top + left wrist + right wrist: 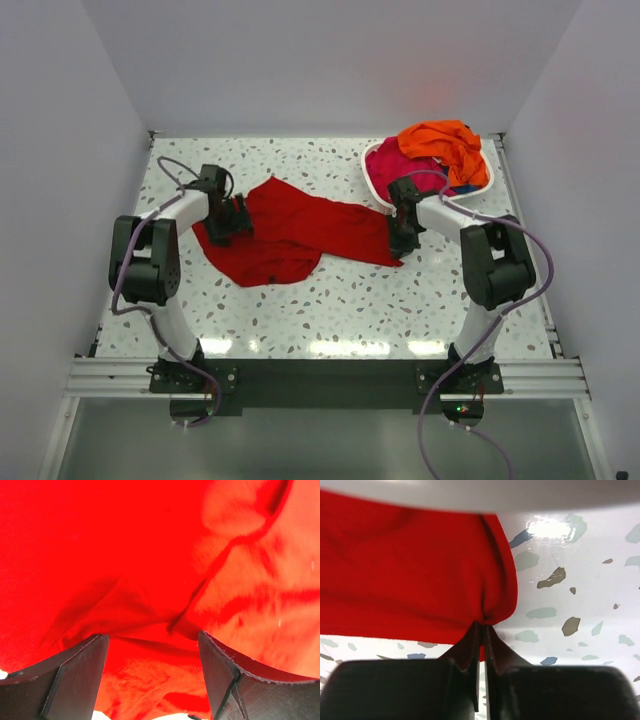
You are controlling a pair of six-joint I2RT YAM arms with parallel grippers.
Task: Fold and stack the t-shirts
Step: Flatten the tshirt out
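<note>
My right hand (481,627) is pinched tight on a small bunch of hem at the right edge of the deep red t-shirt (290,230), which lies crumpled on the bench (350,300) between the arms. My left hand (152,650) stands wide over rumpled cloth at the shirt's left end, gripping nothing. The magenta t-shirt (415,165) and orange t-shirt (445,145) sit heaped in the white basket (372,172), just behind my right hand. My worry is that the pinch looks shallow, so a quick pull could slip it free. Pulling with one side held would likely drag the shirt rather than spread it.
</note>
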